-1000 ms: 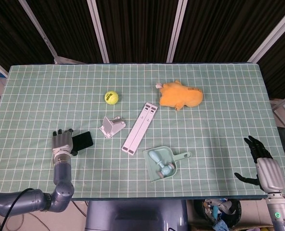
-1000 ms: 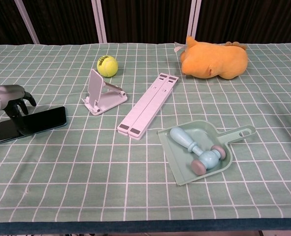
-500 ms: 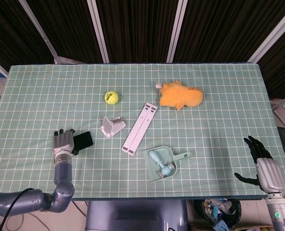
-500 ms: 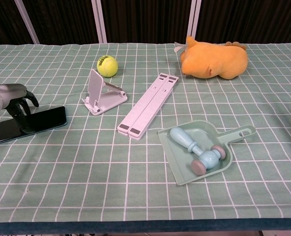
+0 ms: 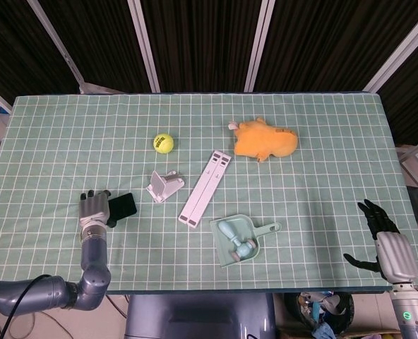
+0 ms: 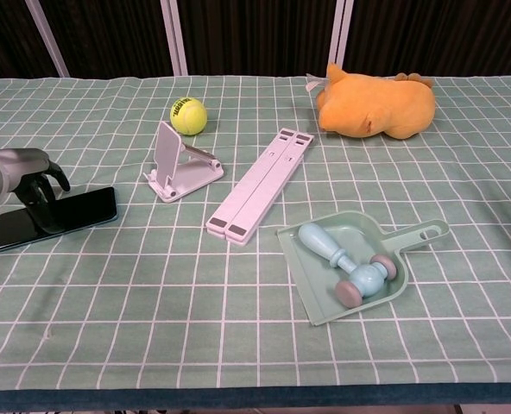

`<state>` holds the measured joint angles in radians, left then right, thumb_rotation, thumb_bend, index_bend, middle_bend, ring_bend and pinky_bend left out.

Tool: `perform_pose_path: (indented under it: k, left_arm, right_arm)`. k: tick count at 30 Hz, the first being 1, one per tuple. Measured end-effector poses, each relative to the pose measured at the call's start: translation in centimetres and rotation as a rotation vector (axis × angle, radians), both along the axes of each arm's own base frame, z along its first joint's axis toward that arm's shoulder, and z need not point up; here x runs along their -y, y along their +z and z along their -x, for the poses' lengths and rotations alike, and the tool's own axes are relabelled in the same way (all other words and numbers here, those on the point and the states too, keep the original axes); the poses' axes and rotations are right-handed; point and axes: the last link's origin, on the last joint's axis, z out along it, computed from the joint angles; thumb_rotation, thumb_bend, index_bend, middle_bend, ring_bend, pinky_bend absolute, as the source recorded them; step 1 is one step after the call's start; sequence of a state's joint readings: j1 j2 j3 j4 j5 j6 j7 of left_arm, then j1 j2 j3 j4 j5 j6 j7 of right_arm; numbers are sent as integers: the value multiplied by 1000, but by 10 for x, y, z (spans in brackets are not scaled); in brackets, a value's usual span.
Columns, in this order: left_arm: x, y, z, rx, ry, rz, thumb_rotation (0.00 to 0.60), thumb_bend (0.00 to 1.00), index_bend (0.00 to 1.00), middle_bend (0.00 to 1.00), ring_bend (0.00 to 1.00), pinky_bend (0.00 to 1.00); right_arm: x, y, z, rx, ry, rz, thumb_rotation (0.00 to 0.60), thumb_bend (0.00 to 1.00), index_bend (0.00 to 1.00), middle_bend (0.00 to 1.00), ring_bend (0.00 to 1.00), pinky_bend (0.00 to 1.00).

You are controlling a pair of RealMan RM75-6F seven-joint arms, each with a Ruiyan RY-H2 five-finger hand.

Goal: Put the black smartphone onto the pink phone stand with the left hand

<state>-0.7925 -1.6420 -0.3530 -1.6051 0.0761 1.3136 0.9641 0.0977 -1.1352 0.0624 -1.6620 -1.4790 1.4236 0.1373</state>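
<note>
The robot's left hand [image 6: 22,175] rests curled fingertips on the flat black smartphone [image 6: 57,216], which lies on the green checked tablecloth [image 6: 238,345] just left of the pink plastic phone stand [image 6: 179,163]; whether it grips is unclear. The right hand [image 5: 387,244], far right of the stand, hangs spread and empty
</note>
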Motion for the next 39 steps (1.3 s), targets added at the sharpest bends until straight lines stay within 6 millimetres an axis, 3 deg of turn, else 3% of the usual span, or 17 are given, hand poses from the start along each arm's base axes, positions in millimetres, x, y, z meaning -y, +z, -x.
perform_pose_path:
  k: [31, 39]
  left_arm:
    - [5, -7, 2, -15, -4, 9, 600, 213, 155, 191, 0, 0]
    - [5, -7, 4, -23, 0, 10, 600, 213, 186, 233, 0, 0]
  right_arm:
    - [-1, 0, -1, 10, -4, -7, 600, 194, 0, 0, 0, 185]
    - [-1, -1, -1, 13, -6, -8, 600, 206, 0, 0, 0, 186]
